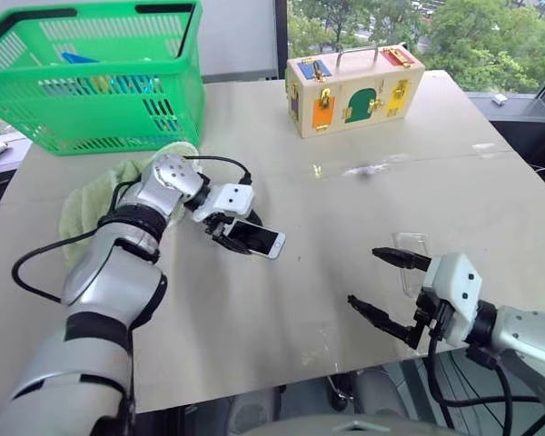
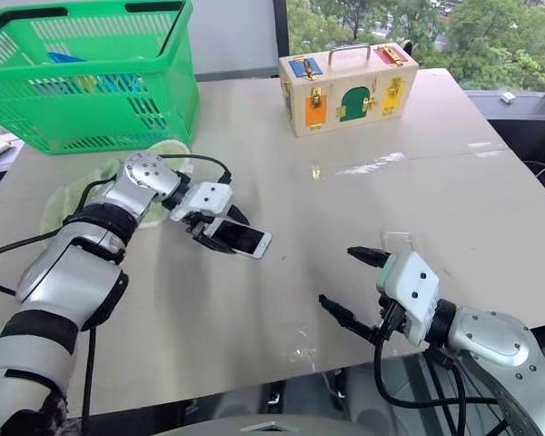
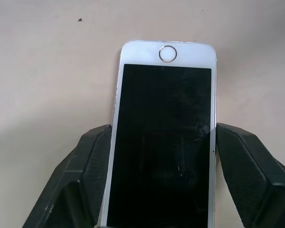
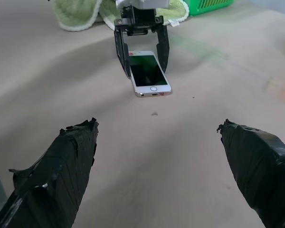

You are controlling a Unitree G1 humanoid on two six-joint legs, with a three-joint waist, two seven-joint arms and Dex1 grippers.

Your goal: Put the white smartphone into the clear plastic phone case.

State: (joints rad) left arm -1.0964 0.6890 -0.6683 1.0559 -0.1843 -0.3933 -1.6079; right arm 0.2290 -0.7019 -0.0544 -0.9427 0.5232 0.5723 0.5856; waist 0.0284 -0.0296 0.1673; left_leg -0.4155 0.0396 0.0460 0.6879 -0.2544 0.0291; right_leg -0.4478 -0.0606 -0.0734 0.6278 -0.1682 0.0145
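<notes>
The white smartphone (image 1: pixel 262 239) lies screen up on the beige table, left of centre. My left gripper (image 1: pixel 232 232) reaches down over it, and its two black fingers (image 3: pixel 90 171) press against the phone's long edges. From the right wrist view, the phone (image 4: pixel 149 76) rests on the table between those fingers. The clear plastic phone case (image 1: pixel 411 250) lies flat near the table's front right, seen by its glossy outline. My right gripper (image 1: pixel 363 275) hovers just in front of the case, open wide and holding nothing.
A green plastic basket (image 1: pixel 100 82) with items inside stands at the back left. A light green cloth (image 1: pixel 95 204) lies under my left forearm. A wooden latch box (image 1: pixel 352 89) stands at the back centre. The table's front edge runs just below my right gripper.
</notes>
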